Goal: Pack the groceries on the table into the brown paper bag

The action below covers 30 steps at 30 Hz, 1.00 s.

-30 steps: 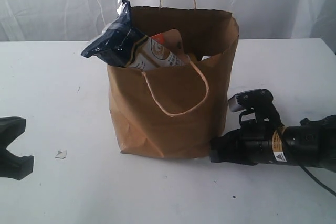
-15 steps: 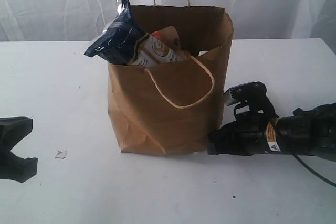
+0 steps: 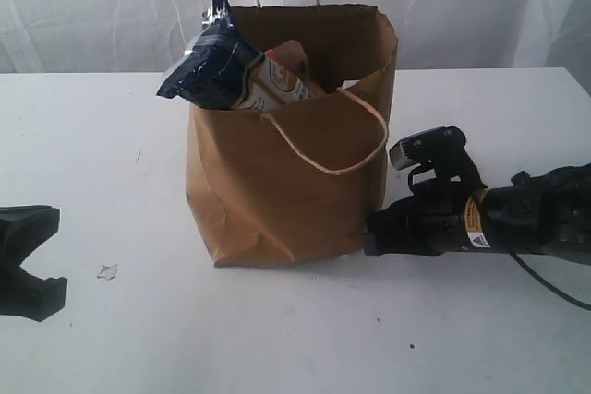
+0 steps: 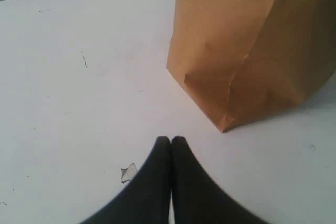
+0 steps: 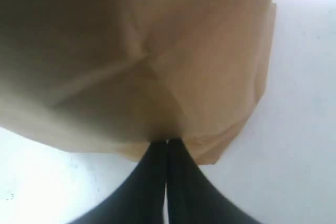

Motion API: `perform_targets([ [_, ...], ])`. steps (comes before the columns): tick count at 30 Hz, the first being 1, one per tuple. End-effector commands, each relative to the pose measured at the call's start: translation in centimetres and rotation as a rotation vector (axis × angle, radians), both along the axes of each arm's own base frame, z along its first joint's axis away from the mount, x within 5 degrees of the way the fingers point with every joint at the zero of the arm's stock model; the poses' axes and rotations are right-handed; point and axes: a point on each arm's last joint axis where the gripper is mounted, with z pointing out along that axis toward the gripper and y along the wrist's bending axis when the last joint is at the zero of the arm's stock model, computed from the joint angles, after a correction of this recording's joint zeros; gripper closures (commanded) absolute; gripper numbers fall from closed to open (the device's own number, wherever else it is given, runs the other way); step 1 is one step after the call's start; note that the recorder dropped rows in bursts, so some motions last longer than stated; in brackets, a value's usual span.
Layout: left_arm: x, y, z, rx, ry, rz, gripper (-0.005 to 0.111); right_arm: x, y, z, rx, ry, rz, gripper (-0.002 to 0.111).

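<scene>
Standing near the middle of the exterior view, the brown paper bag rests upright on the white table. Its mouth is open and its front handle loop droops over the front face. Only two groceries show. The long dark-blue packet juts from the upper left of the mouth, tilted leftward. Against it leans a pale-labelled item with an orange corner, possibly a pouch, though most of it sits below the rim. Whatever else lies inside is hidden by the bag's walls.

The right gripper lies low at the bag's lower right side. In the right wrist view its fingers are pressed together with nothing between them, tips touching the creased paper. The bag fills most of that frame, out of focus.

The left gripper is likewise closed and empty, over bare table, with the bag's bottom corner apart from it toward the upper right. In the exterior view that arm is cut off by the left edge, and only a dark forked part shows. A small pale scrap lies just beside the left fingertips.
</scene>
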Motion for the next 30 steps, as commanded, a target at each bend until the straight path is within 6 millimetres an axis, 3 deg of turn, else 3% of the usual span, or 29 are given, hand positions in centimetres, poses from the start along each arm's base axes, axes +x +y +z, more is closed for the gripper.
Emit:
perform_targets([
  [1,-0.1,-0.1,-0.1,-0.007,-0.001,-0.014,0.107,-0.5,0.7,0.5,0.052,0.017,0.077,0.108],
  [5,-0.1,-0.1,-0.1,-0.008,-0.001,-0.016,0.107,-1.1,0.8,0.3,0.055,0.074,0.121,0.108],
  [8,-0.2,-0.3,0.0,-0.022,-0.003,-0.040,0.107,-1.6,0.7,-0.1,0.057,0.122,0.108,0.102],
  [11,-0.3,-0.7,0.1,-0.041,-0.007,-0.077,0.107,-2.7,0.4,-0.5,0.047,0.147,0.103,0.095],
  [14,-0.2,-0.5,0.1,-0.001,-0.033,-0.070,0.107,-4.4,-0.1,-0.3,0.027,0.123,0.126,0.096],
  [18,-0.3,0.2,0.4,0.006,-0.055,-0.033,0.107,-6.6,-1.0,1.4,0.089,0.021,0.031,0.108],
  [25,-0.8,1.6,1.4,-0.030,-0.108,0.031,0.107,-11.1,-2.1,5.6,0.246,-0.216,-0.019,0.108],
  [30,-1.2,1.6,1.8,-0.066,-0.121,0.007,0.107,-13.5,-3.1,8.1,0.292,-0.363,-0.057,0.108],
])
